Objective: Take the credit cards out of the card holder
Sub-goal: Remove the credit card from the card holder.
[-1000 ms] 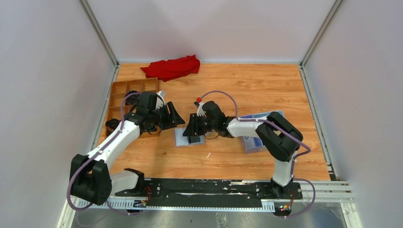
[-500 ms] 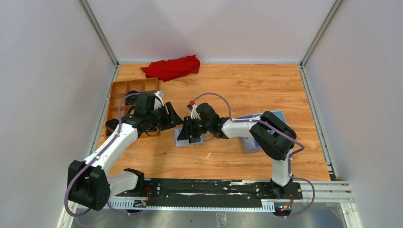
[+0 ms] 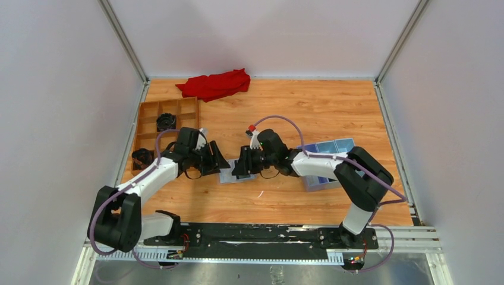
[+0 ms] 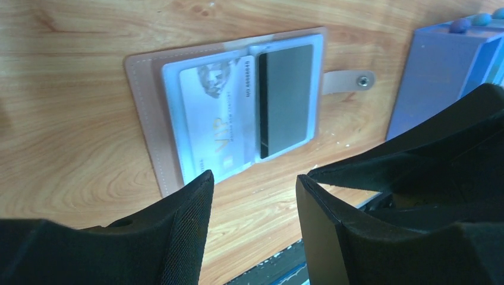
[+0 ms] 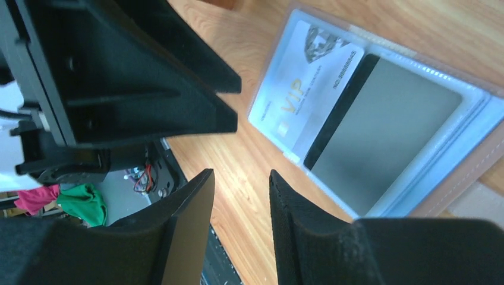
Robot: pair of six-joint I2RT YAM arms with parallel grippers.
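Tan-pink folding card holder (image 4: 145,119) lies open mid-frame on the wooden table (image 3: 309,107), pale VIP card (image 4: 217,113) and dark grey card (image 4: 285,98) tucked inside; left gripper (image 4: 252,178) and right gripper (image 5: 241,173) both gape empty alongside.

Above the open card holder (image 4: 148,101) room is tight — the left gripper (image 4: 254,184) and the right gripper (image 5: 241,178) face each other over it, fingertips close, each barring the other's path. On the right we find the blue box (image 3: 331,146) near the holder's strap tab; it closes that flank. Beyond the holder the bare counter (image 3: 297,113) gives open passage up to the red cloth (image 3: 215,84). The brown tray (image 3: 184,116) stands close by on the left.
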